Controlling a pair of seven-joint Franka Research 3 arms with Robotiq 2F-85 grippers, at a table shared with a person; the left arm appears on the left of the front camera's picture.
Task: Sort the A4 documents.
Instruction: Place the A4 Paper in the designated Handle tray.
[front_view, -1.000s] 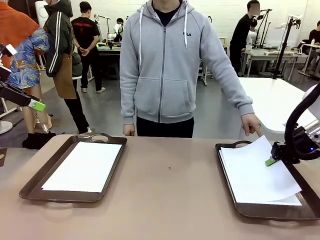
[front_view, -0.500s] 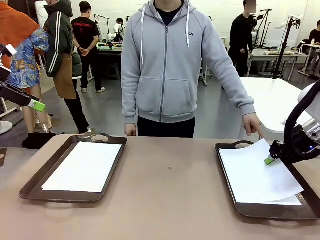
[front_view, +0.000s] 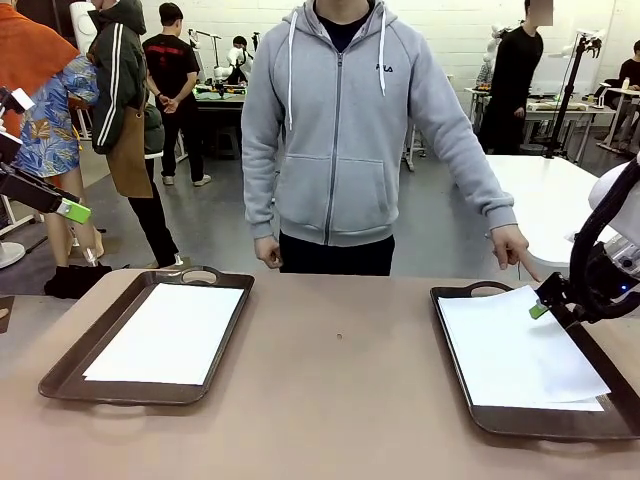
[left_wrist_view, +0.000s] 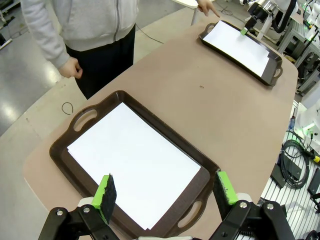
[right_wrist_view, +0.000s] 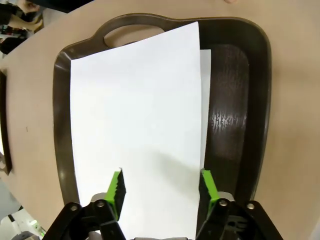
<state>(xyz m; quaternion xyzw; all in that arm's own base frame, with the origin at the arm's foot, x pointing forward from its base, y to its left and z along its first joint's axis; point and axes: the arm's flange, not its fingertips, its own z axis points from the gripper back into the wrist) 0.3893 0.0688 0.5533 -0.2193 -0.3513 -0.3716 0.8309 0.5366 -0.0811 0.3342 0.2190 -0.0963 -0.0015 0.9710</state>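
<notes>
Two dark brown trays hold the A4 documents. In the left tray lies a white sheet, seen from above as the sheet under my open left gripper. That left gripper hangs high at the far left of the table. The right tray holds a top sheet lying slightly askew on a lower sheet. My right gripper hovers over the tray's far right part. In the right wrist view the right gripper stands open above the top sheet, with nothing between its pads.
A person in a grey hoodie stands at the far edge, one hand pointing down near the right tray's handle. Bare tabletop lies between the trays. Other people and benches are farther back.
My right gripper has opened and let go of the top sheet, which has not yet settled flat in the right tray. The gripper has risen slightly. The left arm has not moved.
</notes>
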